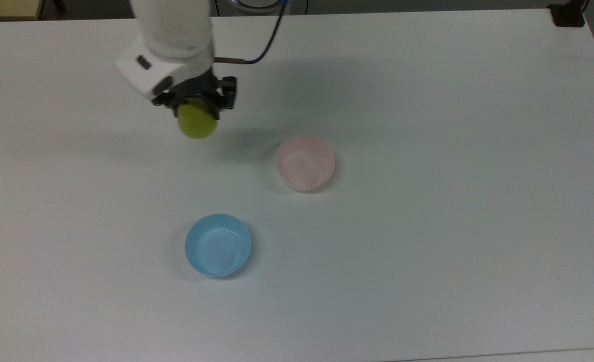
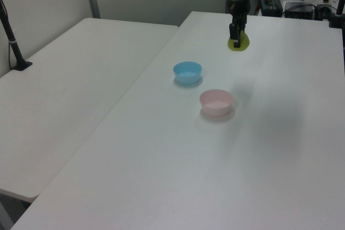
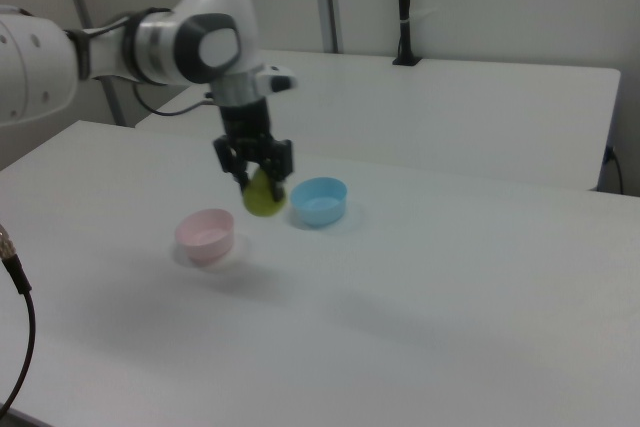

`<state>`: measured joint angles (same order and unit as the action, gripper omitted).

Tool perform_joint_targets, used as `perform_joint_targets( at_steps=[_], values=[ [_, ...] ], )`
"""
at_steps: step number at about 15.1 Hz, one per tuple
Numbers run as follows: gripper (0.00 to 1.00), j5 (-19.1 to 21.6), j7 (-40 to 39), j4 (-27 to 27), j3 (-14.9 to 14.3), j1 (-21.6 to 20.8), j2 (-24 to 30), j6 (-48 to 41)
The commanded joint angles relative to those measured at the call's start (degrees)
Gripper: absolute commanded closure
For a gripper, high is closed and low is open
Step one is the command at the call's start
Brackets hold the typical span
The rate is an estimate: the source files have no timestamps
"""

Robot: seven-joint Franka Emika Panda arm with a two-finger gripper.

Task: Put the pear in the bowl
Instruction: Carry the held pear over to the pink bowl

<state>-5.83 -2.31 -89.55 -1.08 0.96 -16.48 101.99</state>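
The yellow-green pear hangs well above the table, and my gripper is shut on its upper part, pointing down. The pale pink bowl stands upright and holds nothing. In the top view the bowl lies to the right of the pear and a little lower in the picture. The pear's stem is hidden between the fingers.
A light blue bowl stands on the white table, below the pear in the top view. A second white table adjoins at the left view's left. A black cable trails from the wrist.
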Motion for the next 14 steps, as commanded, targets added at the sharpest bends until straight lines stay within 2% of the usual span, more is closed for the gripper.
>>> perform_joint_targets(
  at_steps=[1,5,9,14],
  values=[
    [0.68,-1.03,8.44,-3.61,-0.33,-6.83,2.86,-0.31],
    [0.68,-1.03,12.07,-6.77,0.28,-11.32,2.51,2.50],
    [0.68,-0.24,13.91,-10.54,1.25,-11.86,1.54,11.72],
    [0.68,-0.06,14.35,-10.73,2.92,-11.95,-1.44,17.26]
  ],
)
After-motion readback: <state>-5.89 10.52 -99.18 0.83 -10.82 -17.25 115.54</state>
